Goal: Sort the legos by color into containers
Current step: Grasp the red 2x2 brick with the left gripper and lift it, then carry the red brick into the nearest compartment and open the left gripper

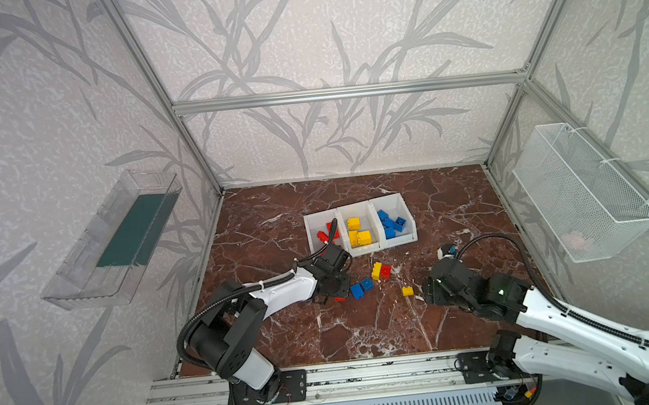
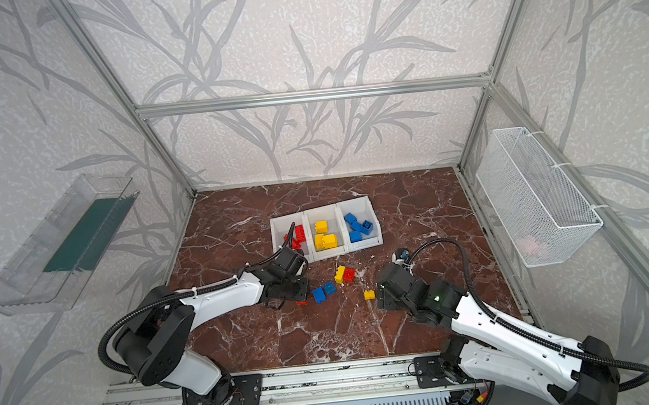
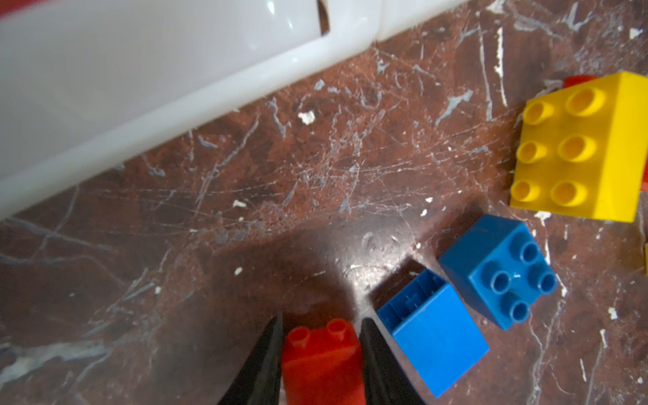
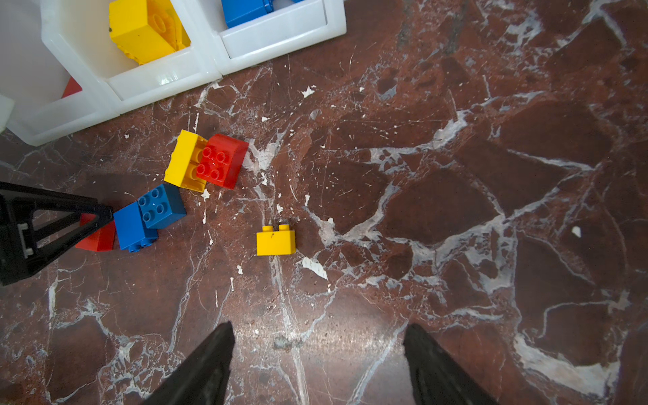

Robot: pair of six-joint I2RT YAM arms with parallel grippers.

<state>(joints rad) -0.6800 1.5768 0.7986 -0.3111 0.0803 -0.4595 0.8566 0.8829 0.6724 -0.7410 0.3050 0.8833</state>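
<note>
My left gripper [image 3: 321,324] is shut on a red lego [image 3: 321,364] down on the marble, just in front of the containers [image 1: 397,241]. These three joined white bins hold red, yellow and blue legos, one colour each. Two blue legos [image 3: 433,336] [image 3: 498,270] lie right beside the held brick. A longer yellow lego [image 1: 376,270] touches another red one [image 1: 385,271]. My right gripper [image 4: 317,329] hangs open above bare marble with nothing between its fingers. A small yellow lego [image 4: 275,240] lies a short way ahead of it.
A clear plastic tray with a green liner [image 1: 115,240] hangs on the left wall. A white wire mesh basket [image 1: 581,191] hangs on the right wall. An aluminium rail [image 1: 372,373] carries both arm bases along the front edge.
</note>
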